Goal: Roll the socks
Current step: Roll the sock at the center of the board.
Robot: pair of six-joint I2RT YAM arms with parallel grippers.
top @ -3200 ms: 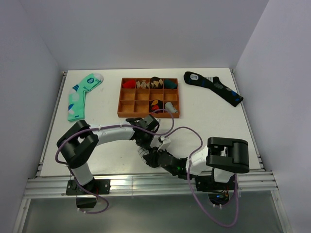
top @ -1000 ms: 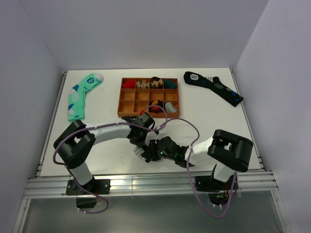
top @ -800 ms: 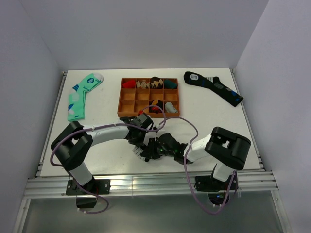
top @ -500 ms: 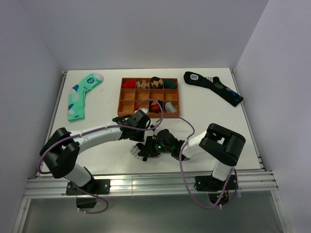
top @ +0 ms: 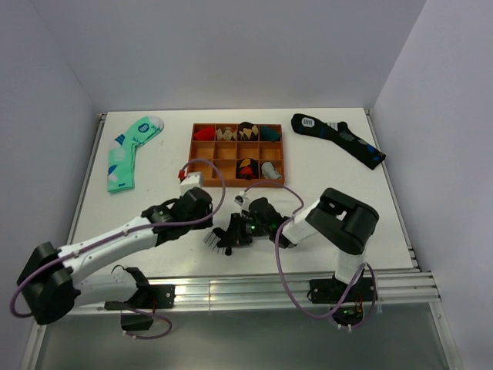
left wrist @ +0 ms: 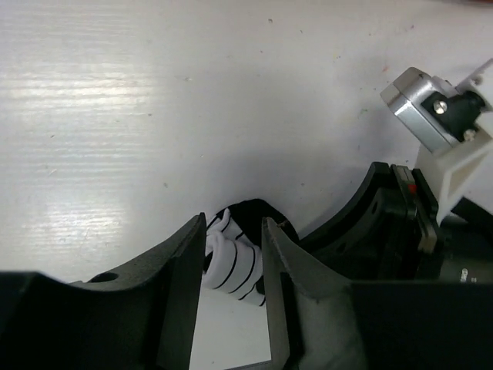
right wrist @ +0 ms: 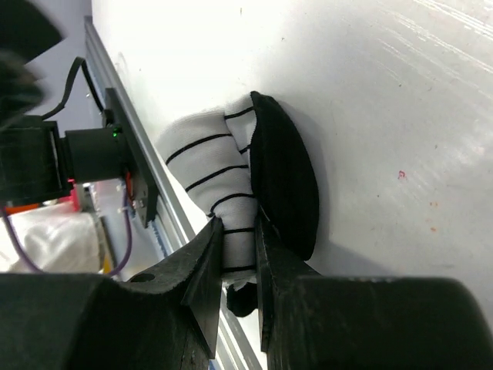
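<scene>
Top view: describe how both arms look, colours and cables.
Left arm and right arm: white links, bulky black joints, trailing looping purple cables. A green light glows at the right wrist. Left tool and right tool have black fingers.

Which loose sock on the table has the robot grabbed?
The short white sock with black stripes, bunched in the right gripper. The mint green sock and long black sock lie flat at the back.

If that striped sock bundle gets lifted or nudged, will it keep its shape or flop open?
Probably soft and floppy: the striped sock is bunched in loose folds where the right gripper pinches it. It looks light, so a nudge would likely slide it on the smooth table, and it may unroll.
</scene>
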